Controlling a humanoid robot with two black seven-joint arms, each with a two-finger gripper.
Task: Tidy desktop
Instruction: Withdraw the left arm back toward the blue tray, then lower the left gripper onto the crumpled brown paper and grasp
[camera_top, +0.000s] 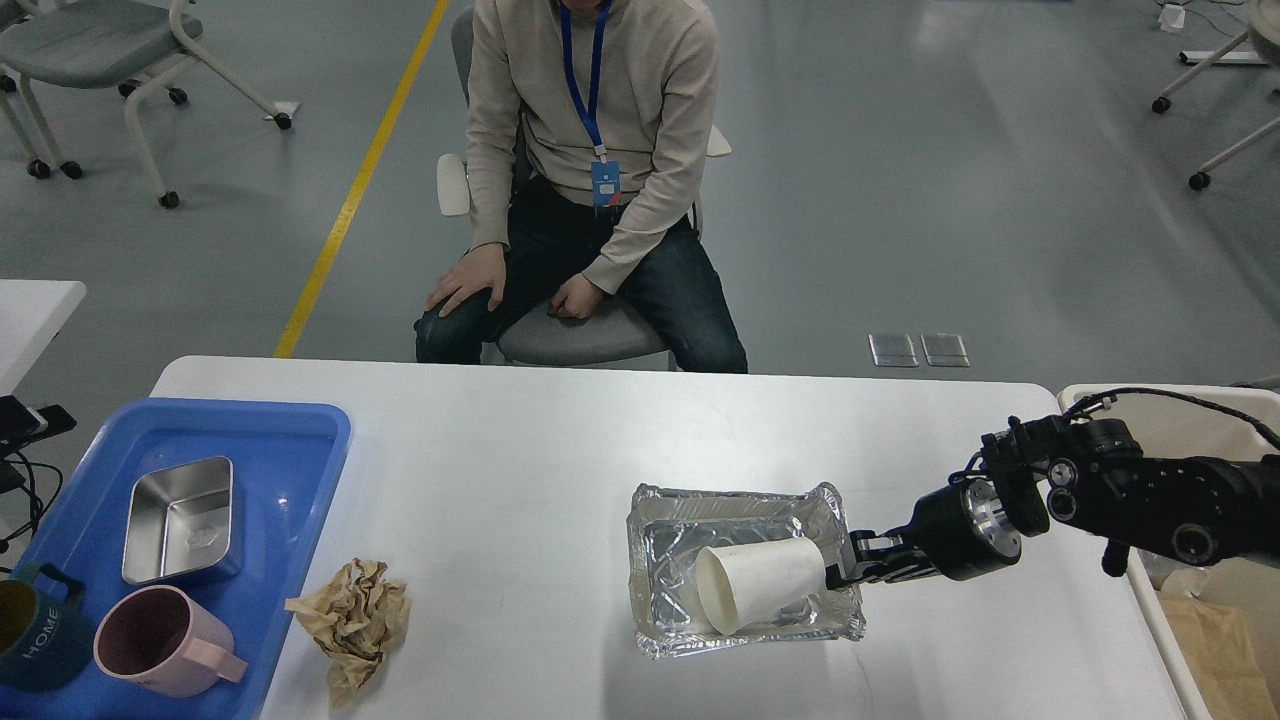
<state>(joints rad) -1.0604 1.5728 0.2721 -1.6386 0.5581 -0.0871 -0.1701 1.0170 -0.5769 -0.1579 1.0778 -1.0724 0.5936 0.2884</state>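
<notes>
The dark blue mug (35, 630) at the bottom left has the word "HOME" on its side. No other words can be read.

We are reaching our right arm (1130, 490) in from the right, wrist angled down-left, our right hand (850, 562) at its far end, fingers extending leftward, their spread unclear.
</notes>
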